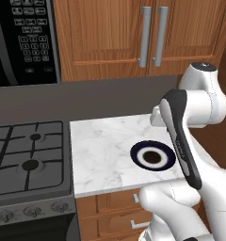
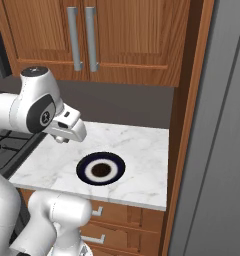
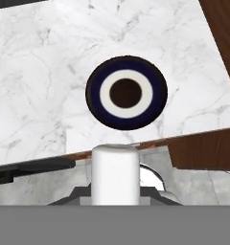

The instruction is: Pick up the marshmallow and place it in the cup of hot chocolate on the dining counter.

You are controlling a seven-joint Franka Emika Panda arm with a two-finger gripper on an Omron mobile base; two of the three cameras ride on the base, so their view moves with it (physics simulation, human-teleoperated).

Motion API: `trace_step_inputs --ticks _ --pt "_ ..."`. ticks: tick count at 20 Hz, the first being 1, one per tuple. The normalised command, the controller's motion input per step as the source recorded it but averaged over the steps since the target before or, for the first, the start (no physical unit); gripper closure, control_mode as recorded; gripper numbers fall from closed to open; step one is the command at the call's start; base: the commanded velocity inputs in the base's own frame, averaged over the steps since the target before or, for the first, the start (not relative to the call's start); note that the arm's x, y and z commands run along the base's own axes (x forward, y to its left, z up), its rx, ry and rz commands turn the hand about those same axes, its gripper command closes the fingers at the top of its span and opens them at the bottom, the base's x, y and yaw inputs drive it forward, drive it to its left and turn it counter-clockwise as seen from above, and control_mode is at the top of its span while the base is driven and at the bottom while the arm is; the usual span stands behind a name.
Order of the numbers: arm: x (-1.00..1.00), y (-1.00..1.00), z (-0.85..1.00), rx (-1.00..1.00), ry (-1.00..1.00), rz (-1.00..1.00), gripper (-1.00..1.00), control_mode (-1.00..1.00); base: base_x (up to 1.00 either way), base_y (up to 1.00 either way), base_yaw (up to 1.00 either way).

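Observation:
The marshmallow [image 3: 114,173], a short white cylinder, stands between the fingertips at the bottom of the hand view, with my gripper [image 3: 114,195] shut on it. The hand [image 2: 68,126] hangs above the marble kitchen counter [image 2: 142,150], up and to the left of a round dark blue plate [image 2: 100,169]. In the hand view the plate [image 3: 126,93] lies beyond the marshmallow, bare, showing its white ring and dark centre. My forearm partly covers the plate [image 1: 152,156] in the left base view. The cup of hot chocolate and the dining counter are out of view.
A gas stove [image 1: 28,157] adjoins the counter on the left, with a black microwave [image 1: 23,40] above it. Wooden wall cabinets [image 2: 92,35] hang over the counter. A wood panel and a tall grey surface [image 2: 217,150] close off the right side. Drawers [image 2: 117,220] sit below the counter edge.

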Motion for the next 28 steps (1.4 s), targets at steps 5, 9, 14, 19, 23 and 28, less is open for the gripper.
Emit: trace_step_inputs --ticks 5,9,14,19,23,28 --pt "-0.01 0.0 0.0 0.0 0.0 0.0 1.0 -1.0 0.0 0.0 0.0" --pt "0.0 0.0 0.0 0.0 0.0 0.0 1.0 -1.0 0.0 0.0 0.0" --pt "0.0 0.0 0.0 0.0 0.0 0.0 1.0 -1.0 0.0 0.0 0.0" --pt "-0.01 0.0 0.0 0.0 0.0 0.0 1.0 1.0 -0.57 0.0 0.03" --pt "0.0 0.0 0.0 0.0 0.0 0.0 1.0 1.0 -0.96 0.01 0.25" --pt "0.0 0.0 0.0 0.0 0.0 0.0 1.0 1.0 -0.85 0.11 0.49"
